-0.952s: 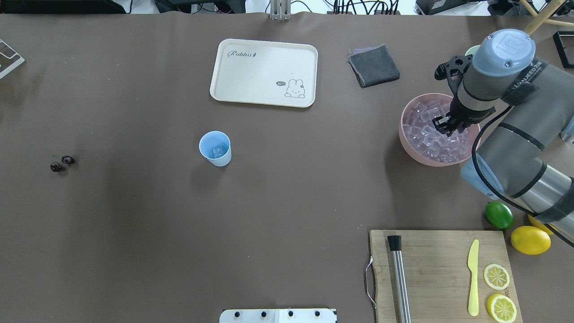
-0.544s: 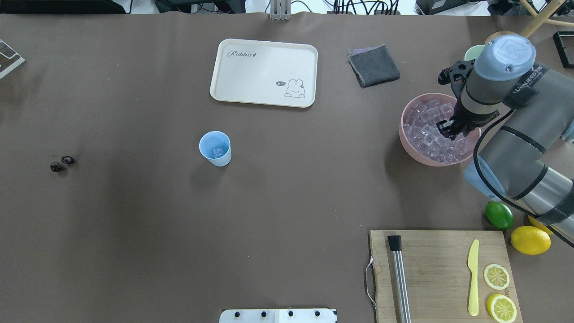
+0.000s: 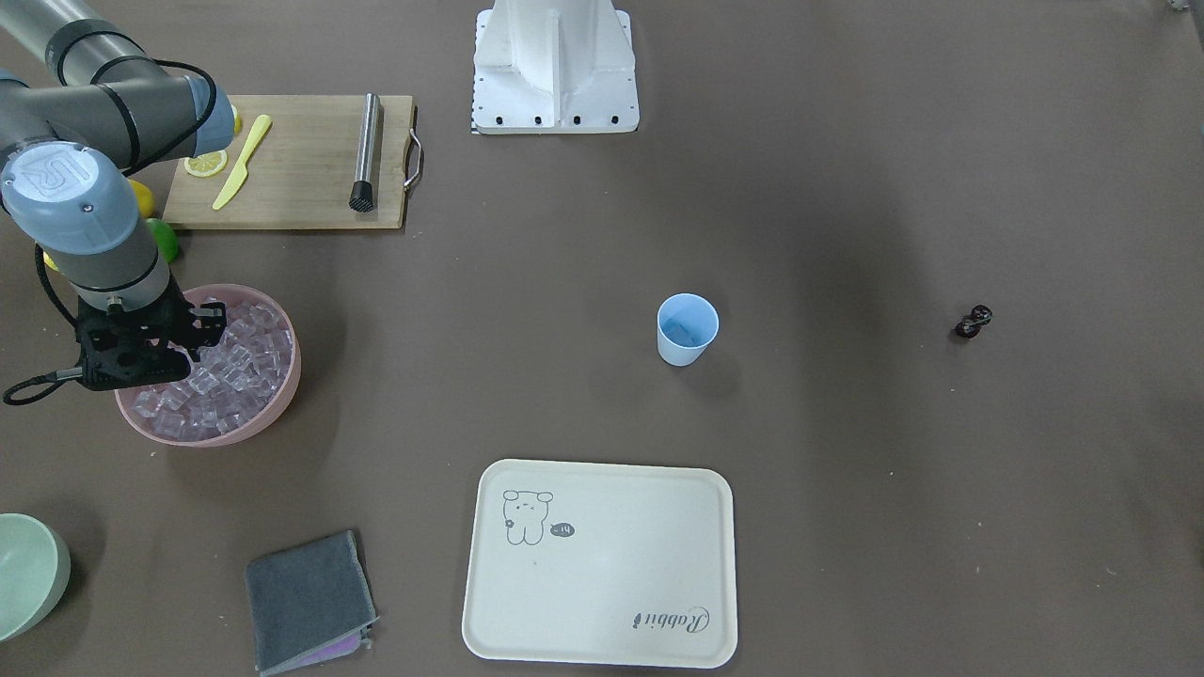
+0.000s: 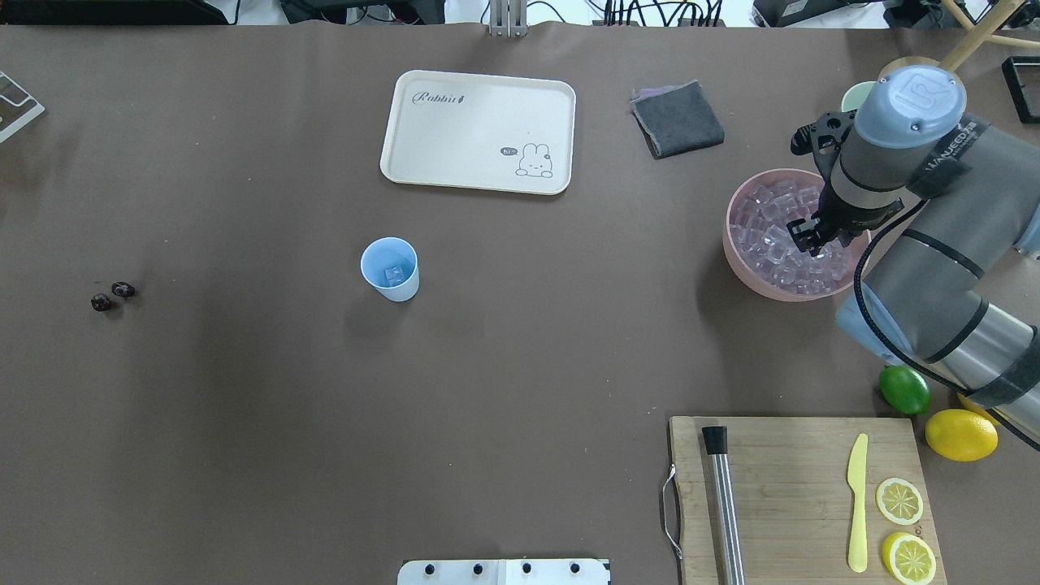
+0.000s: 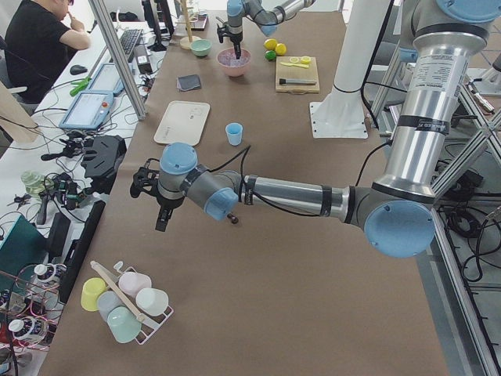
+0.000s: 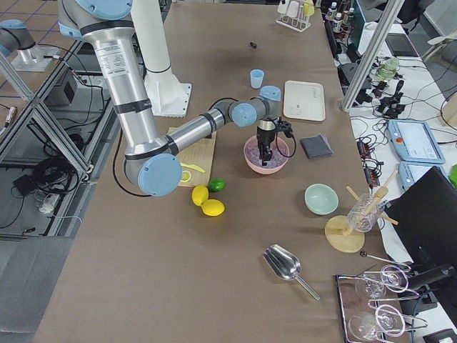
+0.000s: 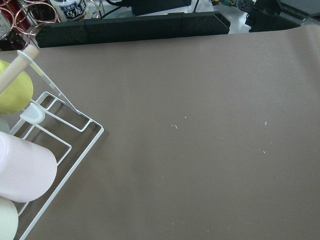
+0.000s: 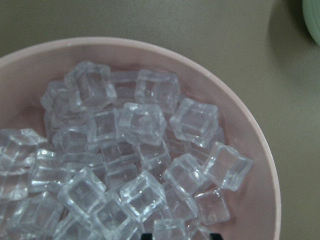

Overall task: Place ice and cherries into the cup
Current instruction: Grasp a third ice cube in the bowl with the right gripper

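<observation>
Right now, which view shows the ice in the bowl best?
The right wrist view: the ice fills it, every cube distinct. Overhead and front views show it small, partly behind the right gripper; side views, tiny.

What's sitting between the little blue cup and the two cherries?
Nothing: in the overhead view, only bare brown table lies between the cup and the cherries.

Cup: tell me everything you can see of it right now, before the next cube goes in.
The cup is a small light-blue tumbler that looks like plastic, plain and without a handle, and it narrows slightly toward its base. It stands upright with its mouth open, on the brown table cover, on the robot's side of the cream tray and apart from it. At least one clear ice cube lies at its bottom. No cherries are in it, and nothing else touches it.
</observation>
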Controlling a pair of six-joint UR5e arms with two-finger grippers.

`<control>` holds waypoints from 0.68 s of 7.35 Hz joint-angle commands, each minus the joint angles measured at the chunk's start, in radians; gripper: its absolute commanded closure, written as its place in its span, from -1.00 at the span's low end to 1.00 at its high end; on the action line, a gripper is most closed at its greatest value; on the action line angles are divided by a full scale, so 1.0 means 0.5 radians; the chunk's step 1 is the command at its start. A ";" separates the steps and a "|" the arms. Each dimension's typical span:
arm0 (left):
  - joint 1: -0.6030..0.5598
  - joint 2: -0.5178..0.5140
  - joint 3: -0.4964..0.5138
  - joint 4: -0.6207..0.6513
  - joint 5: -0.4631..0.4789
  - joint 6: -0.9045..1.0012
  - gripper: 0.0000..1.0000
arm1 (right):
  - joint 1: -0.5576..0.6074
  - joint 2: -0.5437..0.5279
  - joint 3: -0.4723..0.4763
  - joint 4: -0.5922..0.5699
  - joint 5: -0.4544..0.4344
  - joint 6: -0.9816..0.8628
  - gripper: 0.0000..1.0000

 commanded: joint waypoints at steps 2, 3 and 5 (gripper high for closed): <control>0.003 -0.005 0.007 0.000 0.000 0.001 -0.96 | -0.013 0.002 -0.014 0.000 0.000 0.004 0.22; 0.003 -0.008 0.007 0.000 0.000 0.001 -0.96 | -0.013 0.008 -0.017 0.000 0.000 0.004 0.33; 0.003 -0.011 0.004 0.000 0.000 0.001 -0.96 | -0.013 0.011 -0.014 0.000 0.003 0.001 0.50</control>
